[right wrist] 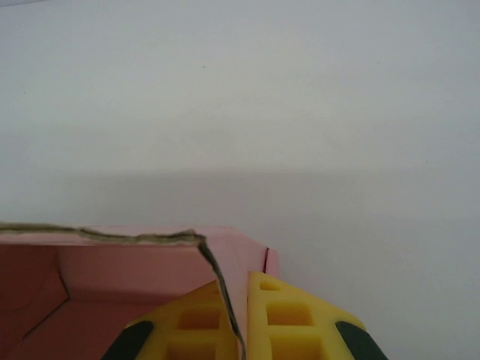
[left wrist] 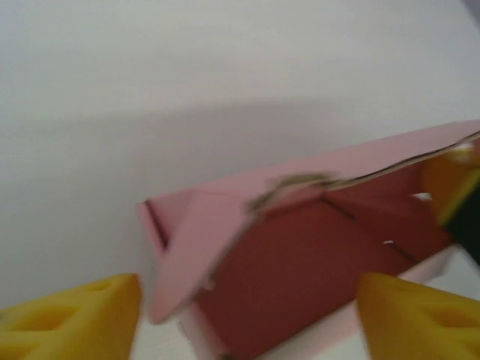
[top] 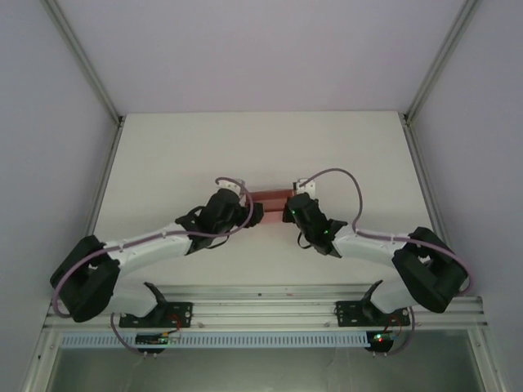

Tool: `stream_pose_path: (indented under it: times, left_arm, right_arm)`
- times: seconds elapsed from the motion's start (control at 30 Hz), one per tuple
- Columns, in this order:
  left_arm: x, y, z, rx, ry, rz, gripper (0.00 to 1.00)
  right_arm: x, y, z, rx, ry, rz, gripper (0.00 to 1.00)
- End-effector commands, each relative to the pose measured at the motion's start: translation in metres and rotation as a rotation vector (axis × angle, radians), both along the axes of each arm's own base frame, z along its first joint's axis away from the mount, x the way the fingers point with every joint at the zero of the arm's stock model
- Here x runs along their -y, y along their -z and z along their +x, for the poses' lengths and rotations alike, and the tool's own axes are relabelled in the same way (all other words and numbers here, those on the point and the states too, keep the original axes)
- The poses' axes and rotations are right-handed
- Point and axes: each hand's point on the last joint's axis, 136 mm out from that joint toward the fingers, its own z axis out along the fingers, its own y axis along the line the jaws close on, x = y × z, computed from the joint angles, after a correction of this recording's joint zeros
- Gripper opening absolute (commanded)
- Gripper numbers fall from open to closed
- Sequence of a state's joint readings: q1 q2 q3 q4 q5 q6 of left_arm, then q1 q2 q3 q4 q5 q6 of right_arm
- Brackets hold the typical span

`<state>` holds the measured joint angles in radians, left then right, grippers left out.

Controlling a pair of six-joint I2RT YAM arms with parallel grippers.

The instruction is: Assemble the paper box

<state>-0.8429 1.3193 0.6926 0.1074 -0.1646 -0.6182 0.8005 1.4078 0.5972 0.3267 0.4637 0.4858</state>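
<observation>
pink box [left wrist: 300,262] is sitting half-folded; left end effector [left wrist: 251,319] is hanging open, right end effector [right wrist: 241,319] is pinching one wall [right wrist: 232,259], so the loose flap [left wrist: 191,255] is risking unfolding.

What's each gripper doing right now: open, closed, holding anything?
Left gripper: open, gripping nothing.
Right gripper: shut on the paper box wall.

The table [top: 261,147] is viewed from above and behind the arm bases [top: 159,314], looking down and forward from well off. Each wrist view is taken low and very close, past the left fingers [left wrist: 75,319] or right fingers [right wrist: 289,322], across the tabletop. The box [top: 270,196] is shared by all three views and is seen from opposite ends by the wrist cameras.
</observation>
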Motion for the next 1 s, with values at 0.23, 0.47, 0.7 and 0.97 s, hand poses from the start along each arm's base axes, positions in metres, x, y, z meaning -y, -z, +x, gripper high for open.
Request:
stream_pose_path:
  times: [0.23,0.47,0.7,0.97]
  left_arm:
    - [-0.023,-0.028,-0.024,-0.066,-0.06,-0.014,1.0]
    - [-0.037,-0.047,-0.028,-0.064,-0.103,-0.023,1.0]
    - [-0.044,-0.064,-0.024,-0.099,-0.138,-0.078,1.0]
    - [-0.065,-0.072,-0.009,-0.123,-0.217,-0.096,1.0]
  right_arm:
    - [0.004,0.016,-0.023,-0.048,-0.039,-0.158,0.15]
    - [0.003,0.019,-0.032,-0.064,-0.054,-0.172,0.24]
    - [-0.002,0.023,-0.047,-0.079,-0.111,-0.172,0.35]
    - [0.01,0.004,-0.09,-0.11,-0.235,-0.168,0.87]
